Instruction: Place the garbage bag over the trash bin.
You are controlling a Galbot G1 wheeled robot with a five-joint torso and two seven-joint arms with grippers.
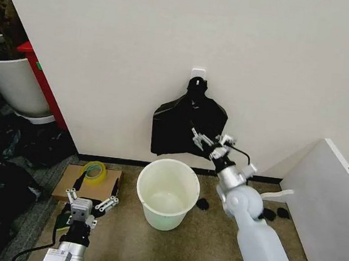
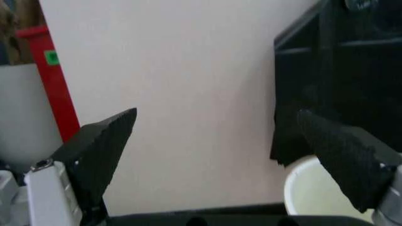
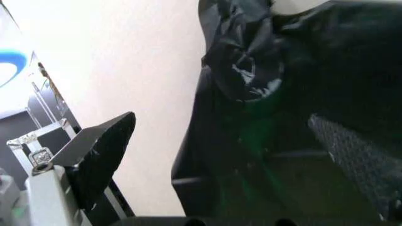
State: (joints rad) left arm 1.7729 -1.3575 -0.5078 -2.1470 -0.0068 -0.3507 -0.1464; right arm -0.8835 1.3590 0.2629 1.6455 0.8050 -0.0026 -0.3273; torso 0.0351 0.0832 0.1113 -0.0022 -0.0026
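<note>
Wall: bag bundle hangs, right pincer open at it.

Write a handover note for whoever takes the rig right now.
Right gripper: open, raised at the black bag bundle hanging from the wall hook, nothing gripped.
Left gripper: open, raised, left of the trash bin.
Bin stands upright on the floor below the bundle, unlined.
Done: reach to the bundle. Left: take a bag and fit it over the bin.

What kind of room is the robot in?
Probably a room corner used for testing: a plain wall with black bags on a hook, a white trash bin on brown carpet, and a potted plant.
</note>
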